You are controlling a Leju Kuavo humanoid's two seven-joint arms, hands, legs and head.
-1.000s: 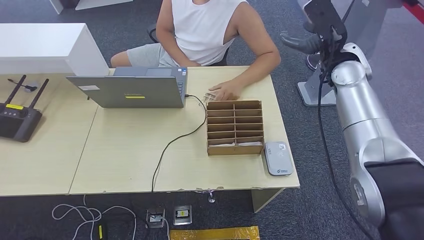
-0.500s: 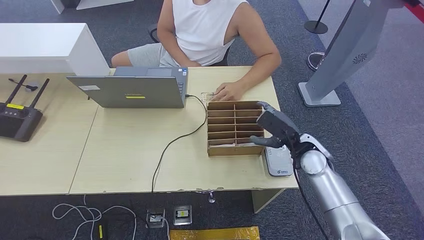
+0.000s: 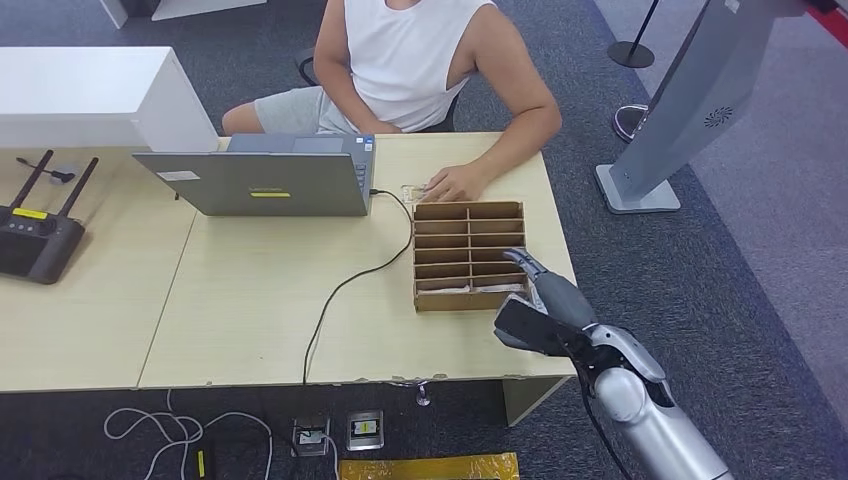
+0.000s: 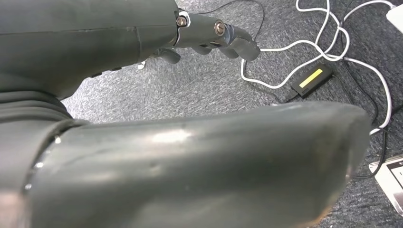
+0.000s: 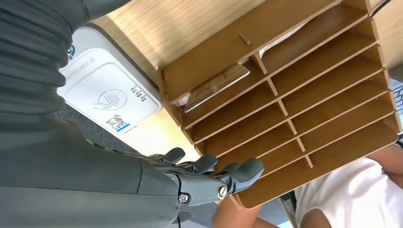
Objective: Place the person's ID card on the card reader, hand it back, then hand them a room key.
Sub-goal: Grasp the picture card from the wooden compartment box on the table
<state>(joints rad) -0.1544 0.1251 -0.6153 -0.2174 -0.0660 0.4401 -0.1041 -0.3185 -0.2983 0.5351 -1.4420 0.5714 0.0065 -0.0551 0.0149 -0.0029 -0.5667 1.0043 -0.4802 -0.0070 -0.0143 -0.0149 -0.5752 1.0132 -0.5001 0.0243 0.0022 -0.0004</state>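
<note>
From the head view, the right hand (image 3: 535, 318) is being held empty over the card reader, beside the wooden organizer (image 3: 469, 256); the person's hand (image 3: 455, 184) is resting on the ID card (image 3: 415, 191).

In the right wrist view, the card reader (image 5: 107, 92) is being shown uncovered, a card (image 5: 216, 85) lying in the organizer, fingers (image 5: 228, 175) loosely extended.

In the left wrist view, the left hand (image 4: 190, 118) is hanging empty over the floor, fingers slightly curled.

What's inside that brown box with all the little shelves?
The brown wooden divided box holds one flat card in a slot at the end nearest the white card reader. The slot beside it holds something white. The other slots facing the camera look empty; their deep corners are shadowed.
</note>
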